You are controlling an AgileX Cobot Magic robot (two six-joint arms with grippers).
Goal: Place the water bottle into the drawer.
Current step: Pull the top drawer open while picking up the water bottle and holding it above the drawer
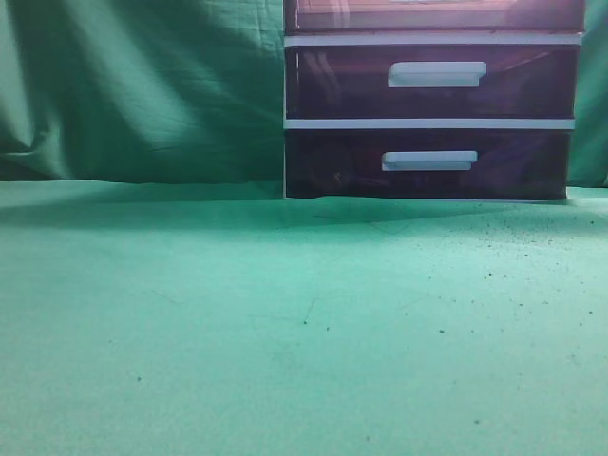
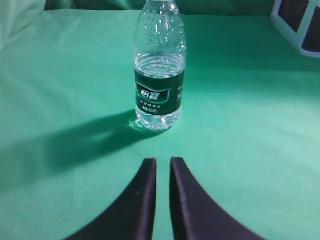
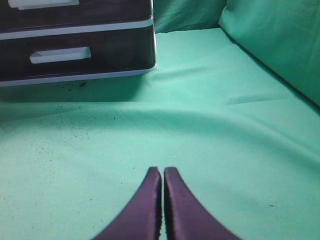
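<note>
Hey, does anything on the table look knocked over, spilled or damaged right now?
Nothing is knocked over or spilled. The water bottle stands upright on the green cloth, and the drawer unit sits square. The only oddities are small dark specks scattered on the cloth in front of the unit and a few shallow wrinkles.

The only print is on the dark green label [image 2: 159,93] of the bottle [image 2: 159,70] standing straight ahead of the left gripper [image 2: 163,164]: white Chinese characters in a framed logo (too blurred to read), with smaller illegible lines beneath.
</note>
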